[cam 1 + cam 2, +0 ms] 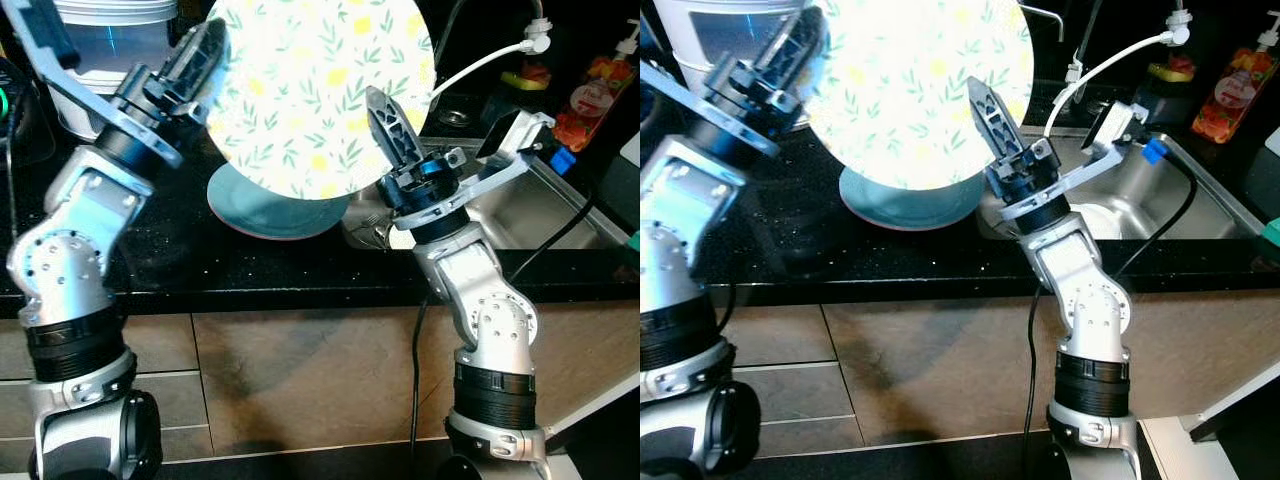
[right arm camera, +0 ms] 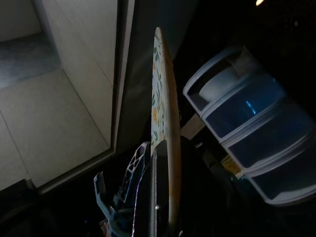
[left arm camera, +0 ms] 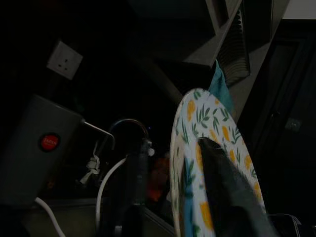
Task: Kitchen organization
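A round white plate (image 1: 310, 80) printed with yellow lemons and green leaves stands on edge in the air above the black counter. My left gripper (image 1: 210, 50) is open around its left rim. My right gripper (image 1: 392, 125) is shut on its lower right rim. The right wrist view looks along the rim of the plate (image 2: 160, 84), which sits between the two fingers. The left wrist view shows one dark finger (image 3: 227, 192) lying across the printed face of the plate (image 3: 210, 118). A teal plate (image 1: 265, 215) lies flat on the counter directly below.
A steel sink (image 1: 550, 215) is set into the counter (image 1: 180, 265) to the right, with a white hose and faucet behind it. Red and dark bottles (image 1: 590, 100) stand at the back right. A white tiered container (image 1: 110, 35) stands at the back left.
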`<state>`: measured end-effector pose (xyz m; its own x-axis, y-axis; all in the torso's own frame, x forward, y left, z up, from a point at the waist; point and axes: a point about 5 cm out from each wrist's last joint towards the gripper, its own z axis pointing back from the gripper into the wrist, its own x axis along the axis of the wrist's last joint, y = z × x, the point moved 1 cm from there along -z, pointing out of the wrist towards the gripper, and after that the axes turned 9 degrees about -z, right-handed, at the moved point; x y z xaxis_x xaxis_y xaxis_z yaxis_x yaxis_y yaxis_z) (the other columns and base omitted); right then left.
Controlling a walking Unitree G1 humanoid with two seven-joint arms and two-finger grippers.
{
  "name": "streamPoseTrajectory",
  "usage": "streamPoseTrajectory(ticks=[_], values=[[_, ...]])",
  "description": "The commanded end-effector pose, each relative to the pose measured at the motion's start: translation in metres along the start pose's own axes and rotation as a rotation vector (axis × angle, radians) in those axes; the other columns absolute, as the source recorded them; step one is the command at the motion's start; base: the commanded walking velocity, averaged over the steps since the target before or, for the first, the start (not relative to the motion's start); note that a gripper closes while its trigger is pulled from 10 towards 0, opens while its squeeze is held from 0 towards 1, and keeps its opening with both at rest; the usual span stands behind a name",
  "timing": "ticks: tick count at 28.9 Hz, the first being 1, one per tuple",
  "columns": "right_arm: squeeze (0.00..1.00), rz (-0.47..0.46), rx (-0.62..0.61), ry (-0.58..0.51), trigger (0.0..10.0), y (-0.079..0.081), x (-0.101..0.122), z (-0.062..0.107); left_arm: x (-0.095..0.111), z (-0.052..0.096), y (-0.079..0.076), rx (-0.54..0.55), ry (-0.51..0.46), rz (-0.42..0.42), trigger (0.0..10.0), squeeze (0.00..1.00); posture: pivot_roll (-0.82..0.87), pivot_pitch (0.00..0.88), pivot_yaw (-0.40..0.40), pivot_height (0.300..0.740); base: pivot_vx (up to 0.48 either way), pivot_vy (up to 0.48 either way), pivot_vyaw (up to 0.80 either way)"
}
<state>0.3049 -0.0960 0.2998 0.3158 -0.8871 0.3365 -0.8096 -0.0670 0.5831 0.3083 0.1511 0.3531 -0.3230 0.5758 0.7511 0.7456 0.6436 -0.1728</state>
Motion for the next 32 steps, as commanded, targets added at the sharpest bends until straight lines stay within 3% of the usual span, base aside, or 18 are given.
streamPoseTrajectory(ticks=[1, 5, 6, 7, 8, 9, 11, 12, 13, 14, 15, 17, 25, 26, 27, 29, 31, 32], values=[[0.00, -0.007, 0.050, 0.041, 0.0, 0.007, -0.007, -0.005, -0.009, -0.006, -0.009, -0.035, 0.039, 0.003, 10.0, 1.00, 0.09, 0.000, -0.078, 0.740, 0.000, 0.000, 0.00], [0.00, -0.004, 0.049, 0.041, 0.0, 0.007, -0.007, -0.005, -0.009, -0.007, -0.010, -0.038, 0.038, -0.002, 10.0, 1.00, 0.09, 0.000, -0.078, 0.740, 0.000, 0.000, 0.00], [0.00, 0.042, 0.016, 0.016, 0.0, 0.002, 0.000, -0.003, 0.001, -0.003, -0.002, -0.008, 0.015, -0.012, 10.0, 0.00, 0.10, 0.000, -0.075, 0.740, 0.000, 0.000, 0.00], [0.00, 0.042, 0.016, 0.016, 0.0, 0.002, 0.000, -0.003, 0.001, -0.003, -0.002, -0.008, 0.015, -0.012, 10.0, 0.00, 0.10, 0.000, -0.075, 0.740, 0.000, 0.000, 0.00], [0.00, 0.103, -0.064, -0.044, 0.0, -0.010, 0.016, 0.000, 0.013, 0.003, 0.011, 0.048, -0.007, -0.028, 10.0, 0.00, 0.10, 0.000, -0.075, 0.740, 0.000, 0.000, 0.00], [0.00, 0.187, -0.240, -0.133, 0.0, -0.035, 0.041, 0.003, 0.024, 0.009, 0.024, 0.106, -0.030, -0.041, 10.0, 0.00, 0.10, 0.000, -0.077, 0.740, 0.000, 0.000, 0.00], [0.00, 0.187, -0.240, -0.133, 0.0, -0.035, 0.041, 0.003, 0.024, 0.009, 0.024, 0.106, -0.030, -0.041, 10.0, 0.00, 0.10, 0.000, -0.077, 0.740, 0.000, 0.000, 0.00], [0.00, 0.270, -0.438, -0.220, 0.0, -0.063, 0.070, 0.012, 0.031, 0.014, 0.035, 0.161, -0.041, -0.055, 10.0, 0.00, 0.10, 0.000, -0.078, 0.740, 0.000, 0.000, 0.00], [0.00, 0.270, -0.438, -0.220, 0.0, -0.063, 0.070, 0.012, 0.031, 0.014, 0.035, 0.161, -0.041, -0.055, 10.0, 0.00, 0.10, 0.000, -0.078, 0.740, 0.000, 0.000, 0.00], [0.00, 0.342, -0.651, -0.303, 10.0, -0.089, 0.097, 0.025, 0.030, 0.018, 0.044, 0.219, -0.031, -0.061, 10.0, 0.00, 0.11, 0.000, -0.086, 0.740, 0.000, 0.000, 0.00], [0.00, 0.342, -0.651, -0.303, 10.0, -0.089, 0.097, 0.025, 0.030, 0.018, 0.044, 0.219, -0.031, -0.061, 10.0, 0.00, 0.11, 0.000, -0.086, 0.740, 0.000, 0.000, 0.00], [0.00, 0.413, -0.907, -0.408, 10.0, -0.111, 0.126, 0.049, 0.021, 0.021, 0.057, 0.315, -0.006, -0.060, 10.0, 0.00, 0.12, 0.000, -0.090, 0.740, 0.000, 0.000, 0.00], [0.00, 0.548, -1.170, -0.385, 10.0, -0.125, 0.135, 0.072, 0.005, 0.029, 0.074, 0.463, 0.056, -0.050, 10.0, 0.00, 0.13, 0.000, -0.104, 0.740, 0.000, 0.000, 0.00], [1.00, 0.600, -1.209, -0.358, 10.0, -0.126, 0.136, 0.076, 0.002, 0.031, 0.076, 0.480, 0.071, -0.044, 10.0, 0.00, 0.13, 0.000, -0.106, 0.740, 0.000, 0.000, 0.00], [1.00, 0.600, -1.209, -0.358, 10.0, -0.126, 0.136, 0.076, 0.002, 0.031, 0.076, 0.480, 0.071, -0.044, 10.0, 0.00, 0.13, 0.000, -0.106, 0.740, 0.000, 0.000, 0.00], [1.00, 0.751, -1.258, -0.277, 10.0, -0.128, 0.136, 0.076, -0.004, 0.032, 0.081, 0.511, 0.104, -0.046, 10.0, 0.00, 0.13, 0.000, -0.106, 0.740, 0.000, 0.000, 0.00], [1.00, 1.087, -1.232, -0.049, 10.0, -0.126, 0.130, 0.057, -0.014, 0.034, 0.090, 0.586, 0.154, -0.024, 10.0, 0.00, 0.12, 0.000, -0.101, 0.740, 0.000, 0.000, 0.00], [1.00, 1.087, -1.232, -0.049, 10.0, -0.126, 0.130, 0.057, -0.014, 0.034, 0.090, 0.586, 0.154, -0.024, 10.0, 0.00, 0.12, 0.000, -0.101, 0.740, 0.000, 0.000, 0.00]])
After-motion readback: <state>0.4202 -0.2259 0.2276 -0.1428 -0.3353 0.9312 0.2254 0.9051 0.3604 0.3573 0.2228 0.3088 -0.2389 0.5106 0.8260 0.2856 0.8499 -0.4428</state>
